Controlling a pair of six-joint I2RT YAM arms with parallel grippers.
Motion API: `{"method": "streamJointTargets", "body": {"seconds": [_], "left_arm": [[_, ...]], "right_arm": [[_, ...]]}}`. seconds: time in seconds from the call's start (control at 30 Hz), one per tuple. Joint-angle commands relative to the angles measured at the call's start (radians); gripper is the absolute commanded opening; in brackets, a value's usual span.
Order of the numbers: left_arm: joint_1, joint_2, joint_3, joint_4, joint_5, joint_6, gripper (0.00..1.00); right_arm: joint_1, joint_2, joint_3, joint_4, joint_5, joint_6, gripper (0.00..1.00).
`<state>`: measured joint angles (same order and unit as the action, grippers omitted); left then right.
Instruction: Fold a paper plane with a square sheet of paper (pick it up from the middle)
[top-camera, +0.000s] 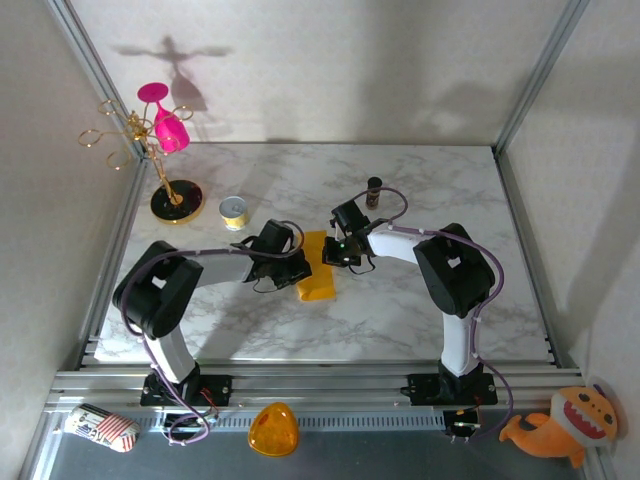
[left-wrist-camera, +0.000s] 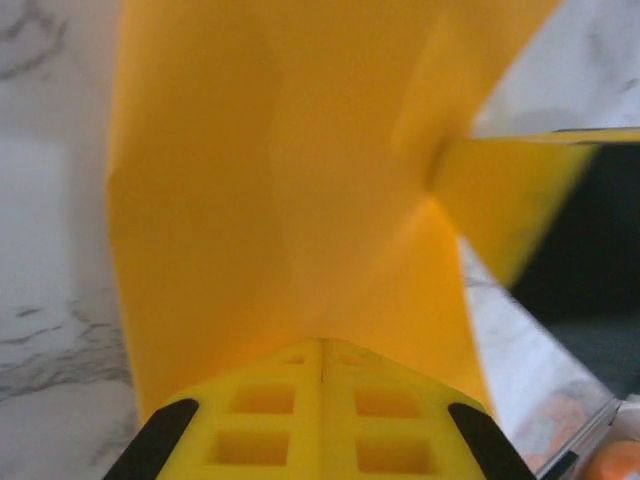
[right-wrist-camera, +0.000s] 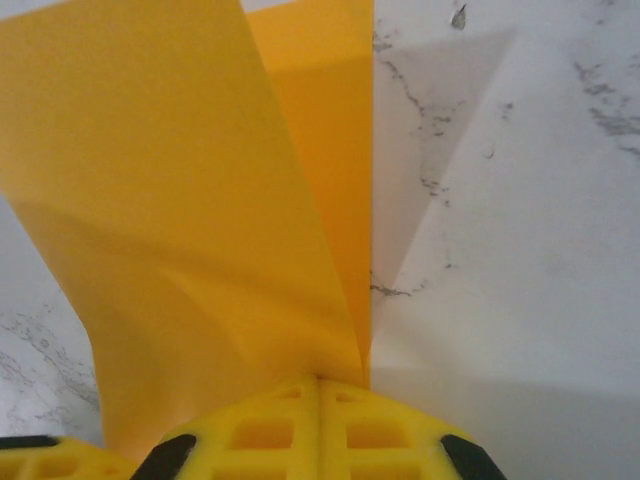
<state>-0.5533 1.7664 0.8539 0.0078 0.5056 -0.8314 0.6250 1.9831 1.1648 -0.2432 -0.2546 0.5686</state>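
Orange-yellow paper (top-camera: 318, 268) on a grey-veined white marble table (top-camera: 420, 310).

- I see the thin, matte orange-yellow sheet of paper (top-camera: 318, 282) folded into a shape longer than it is wide, not a flat square.
- It sits near the middle of the white marbled tabletop (top-camera: 440, 190), with its long axis running roughly away from the near edge.
- On my left wrist feed it is a broad, softly creased panel. A smaller flap juts off to the right, and its near edge is pinched in the closed left gripper (left-wrist-camera: 322, 345).
- On my right wrist feed I see two overlapping layers, a wide one over a narrower strip. They converge into the clamped right gripper (right-wrist-camera: 320, 378) and throw a shadow on the marble.
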Motion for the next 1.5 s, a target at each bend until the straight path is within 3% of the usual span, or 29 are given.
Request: {"method": "streamJointTargets", "body": {"seconds": [0.0, 0.4, 0.93, 1.47], "left_arm": [[-0.007, 0.007, -0.031, 0.004, 0.010, 0.010, 0.02], [-0.041, -0.050, -0.227, -0.148, -0.011, 0.144, 0.01], [-0.123, -0.164, -0.291, -0.190, -0.069, 0.135, 0.01], [-0.156, -0.250, -0.169, -0.320, -0.149, 0.151, 0.01]], "right_arm": [[-0.031, 0.200, -0.095, -0.189, 0.293, 0.000, 0.04], [-0.030, 0.213, -0.071, -0.195, 0.306, 0.017, 0.04], [-0.030, 0.215, -0.079, -0.189, 0.315, 0.013, 0.04], [-0.024, 0.215, -0.089, -0.176, 0.316, 0.005, 0.03]]}}
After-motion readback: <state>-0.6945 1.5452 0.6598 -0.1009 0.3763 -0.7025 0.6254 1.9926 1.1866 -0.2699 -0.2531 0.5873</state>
